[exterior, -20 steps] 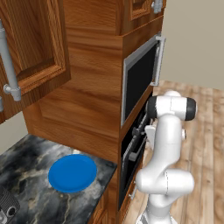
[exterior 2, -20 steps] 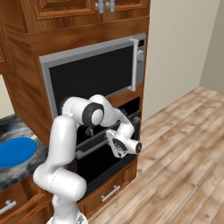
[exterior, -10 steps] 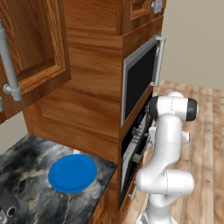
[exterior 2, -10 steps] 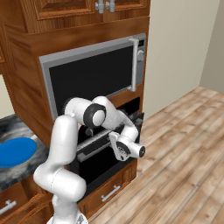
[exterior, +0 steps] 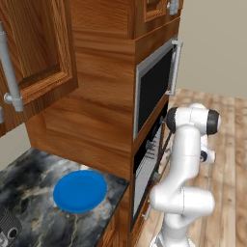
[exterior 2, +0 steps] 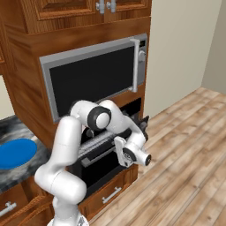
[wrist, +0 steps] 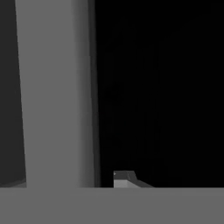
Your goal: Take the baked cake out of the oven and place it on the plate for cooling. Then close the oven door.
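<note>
Gripper (exterior 2: pixel 142 125) sits at the oven (exterior 2: pixel 95 150) front, at about 3 o'clock of the opening. Jaw state and grasp cannot be determined. The plate (exterior: pixel 80 190) lies on the counter (exterior: pixel 34 202), bare.

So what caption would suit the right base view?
White arm reaching at the oven below the microwave; blue plate waits left.
</note>
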